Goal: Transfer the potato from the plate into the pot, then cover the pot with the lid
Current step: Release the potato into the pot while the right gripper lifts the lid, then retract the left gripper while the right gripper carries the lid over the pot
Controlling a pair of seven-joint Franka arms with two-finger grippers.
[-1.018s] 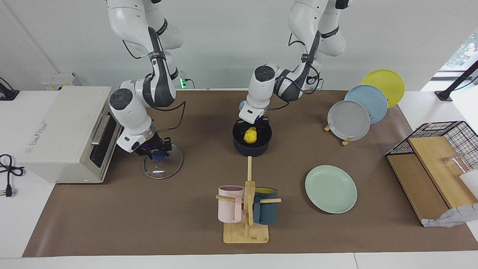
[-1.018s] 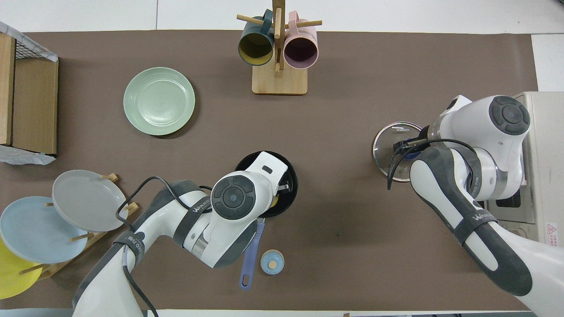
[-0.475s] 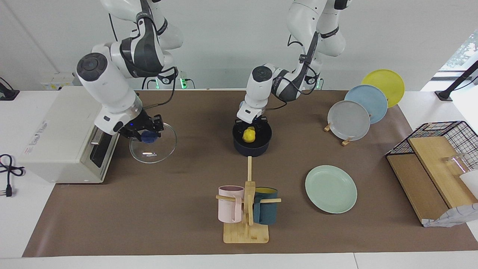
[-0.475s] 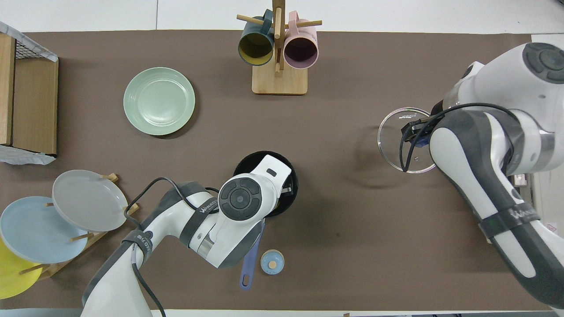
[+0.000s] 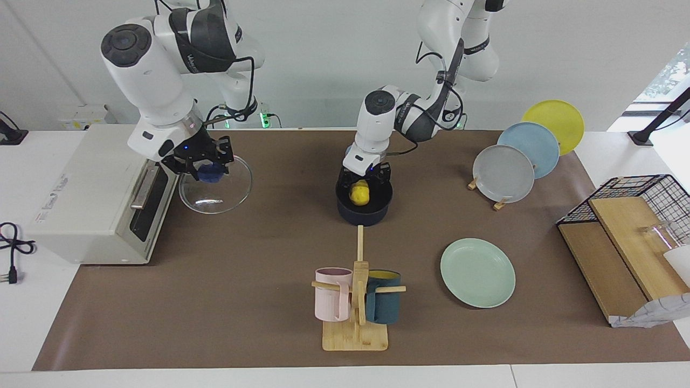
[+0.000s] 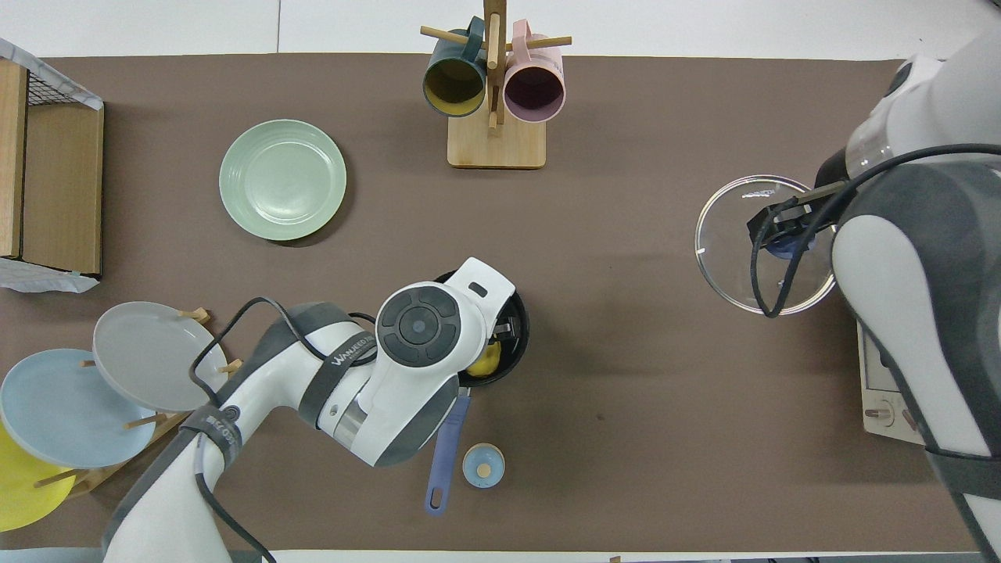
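Your potato point(image 5: 359, 193) already sits in the pot point(image 5: 364, 207), and the green plate point(image 5: 477, 272) lies bare toward the left arm's end of the tabletop point(image 5: 259, 302). The left gripper point(image 5: 365, 175) hangs just above the pot's rim with its fingers spread and nothing in them. The right gripper point(image 5: 200, 160) is clamped on the blue knob of the lid point(image 5: 215, 183), which hangs in the air, tilted, beside the white oven point(image 5: 91, 188).

Your main risk is a clash over the pot: if the lid arrives while the left gripper is low above the rim, glass meets fingers. Lift that arm clear first. The lid hangs from a small knob, so it may swing or slip during a fast sweep; I can't quite tell how deep the fingers sit on it. Level it before setting it down, or its rim could catch the pot's edge and tip the pot by its long handle point(image 6: 444, 453).

Between lid and pot the tabletop looks open. The small bell point(image 6: 482, 465) sits beside the handle, and the mug rack point(image 5: 356, 302) stands farther from the robots than the pot.
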